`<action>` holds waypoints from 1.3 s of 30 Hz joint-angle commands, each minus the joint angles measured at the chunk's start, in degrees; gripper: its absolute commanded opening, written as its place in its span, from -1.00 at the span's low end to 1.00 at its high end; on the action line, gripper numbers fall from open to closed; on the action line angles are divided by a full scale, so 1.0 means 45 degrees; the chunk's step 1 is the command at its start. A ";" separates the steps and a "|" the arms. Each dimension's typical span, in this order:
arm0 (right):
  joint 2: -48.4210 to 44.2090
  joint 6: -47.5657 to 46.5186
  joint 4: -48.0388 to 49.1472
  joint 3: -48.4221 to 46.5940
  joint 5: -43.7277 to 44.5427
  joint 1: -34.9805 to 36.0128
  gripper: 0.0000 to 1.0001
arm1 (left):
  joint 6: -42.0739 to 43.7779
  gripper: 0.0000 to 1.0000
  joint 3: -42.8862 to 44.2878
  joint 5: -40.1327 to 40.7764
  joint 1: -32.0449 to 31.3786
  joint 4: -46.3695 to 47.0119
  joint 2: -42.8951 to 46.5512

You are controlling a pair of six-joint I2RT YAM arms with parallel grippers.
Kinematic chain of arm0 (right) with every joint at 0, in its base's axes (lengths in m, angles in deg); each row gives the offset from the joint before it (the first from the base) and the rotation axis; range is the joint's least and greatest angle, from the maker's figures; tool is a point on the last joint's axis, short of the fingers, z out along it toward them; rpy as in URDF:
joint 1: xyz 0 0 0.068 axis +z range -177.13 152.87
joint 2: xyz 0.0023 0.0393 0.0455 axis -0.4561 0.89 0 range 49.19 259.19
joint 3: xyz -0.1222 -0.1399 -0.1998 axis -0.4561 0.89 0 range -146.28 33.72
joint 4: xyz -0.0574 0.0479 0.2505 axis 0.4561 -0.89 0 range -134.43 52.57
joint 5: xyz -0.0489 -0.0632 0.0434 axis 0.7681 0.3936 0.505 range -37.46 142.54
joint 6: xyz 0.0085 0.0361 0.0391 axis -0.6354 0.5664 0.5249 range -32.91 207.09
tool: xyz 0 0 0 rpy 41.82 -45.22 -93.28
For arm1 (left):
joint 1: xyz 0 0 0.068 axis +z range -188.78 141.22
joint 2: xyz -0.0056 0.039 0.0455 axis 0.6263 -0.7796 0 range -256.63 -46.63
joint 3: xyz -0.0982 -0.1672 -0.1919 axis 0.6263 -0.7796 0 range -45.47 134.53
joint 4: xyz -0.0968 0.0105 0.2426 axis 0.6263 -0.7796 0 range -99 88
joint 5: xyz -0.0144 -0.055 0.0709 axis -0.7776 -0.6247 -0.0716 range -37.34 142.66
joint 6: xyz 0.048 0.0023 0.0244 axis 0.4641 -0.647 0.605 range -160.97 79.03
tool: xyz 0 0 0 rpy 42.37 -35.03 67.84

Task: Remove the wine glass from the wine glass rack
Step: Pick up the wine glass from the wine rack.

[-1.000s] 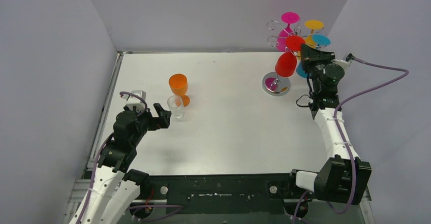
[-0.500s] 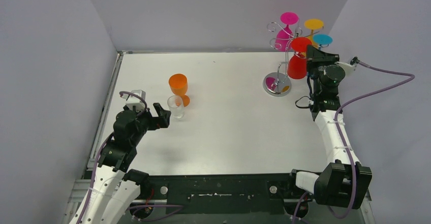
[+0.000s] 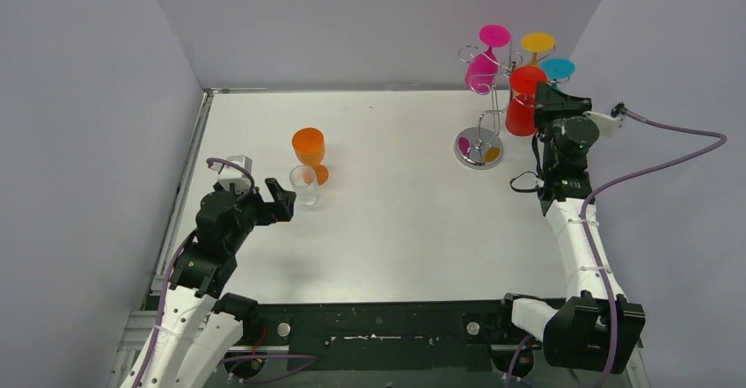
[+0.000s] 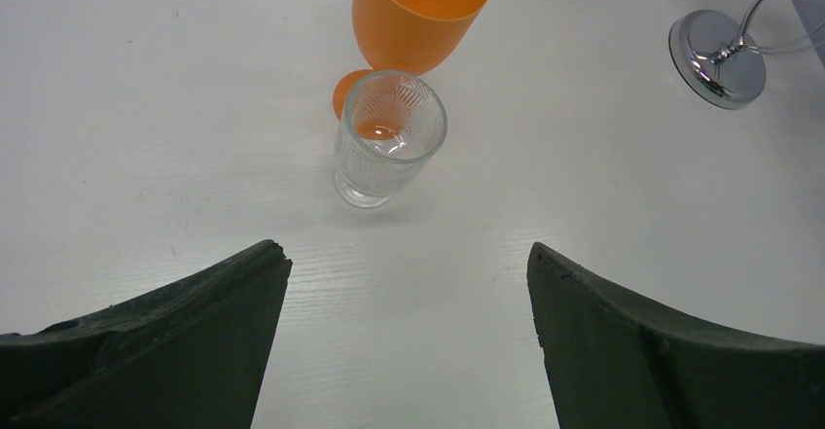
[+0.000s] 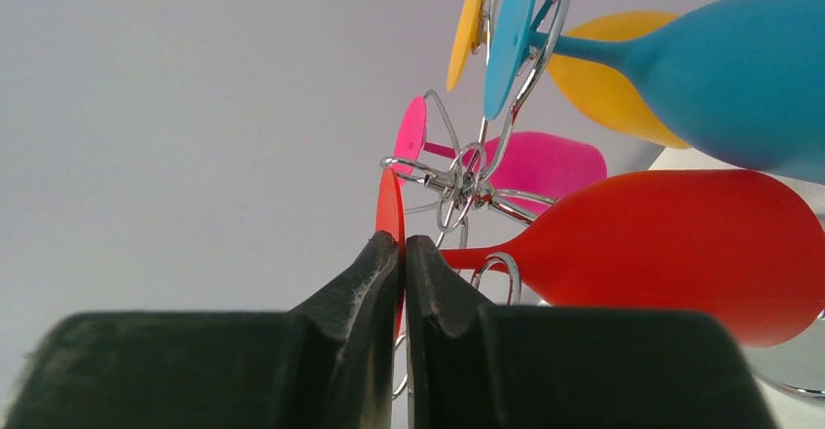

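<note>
The silver wire rack [image 3: 480, 146] stands at the table's far right on a round shiny base; its curled hooks [image 5: 457, 181] show in the right wrist view. Pink [image 3: 482, 69], yellow [image 3: 537, 43] and blue [image 3: 557, 69] wine glasses hang on it. My right gripper [image 5: 403, 246] is shut on the flat foot of the red wine glass [image 5: 671, 244], which hangs bowl down beside the rack's right side [image 3: 525, 98]. Whether its stem still sits in a hook I cannot tell. My left gripper [image 4: 407, 264] is open and empty, low over the table.
An orange goblet [image 3: 309, 150] and a small clear tumbler [image 3: 304, 185] stand at mid-left, just ahead of my left gripper; both show in the left wrist view, goblet [image 4: 420, 11] behind tumbler [image 4: 388, 137]. Grey walls close the back and sides.
My right gripper has carried the red glass to the right, away from the rack's stem toward the right wall. The left arm has not moved.
</note>
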 commanded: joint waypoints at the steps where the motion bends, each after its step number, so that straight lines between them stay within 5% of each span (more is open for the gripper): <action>1: -0.0674 0.0161 0.0766 0.0197 0.0668 -0.0001 -1.00 | 0.0008 0.81 0.0128 -0.0310 0.0100 0.0645 0.0049; 23: -0.0570 0.4021 0.3961 0.2144 0.1119 -0.0060 -1.00 | 0.0007 0.81 0.0104 -0.0332 0.0100 0.0665 0.0087; 39: -0.1849 0.3882 0.3484 0.2552 0.0835 -0.0355 -1.00 | -0.0012 0.81 0.0110 -0.0373 0.0090 0.0655 0.0164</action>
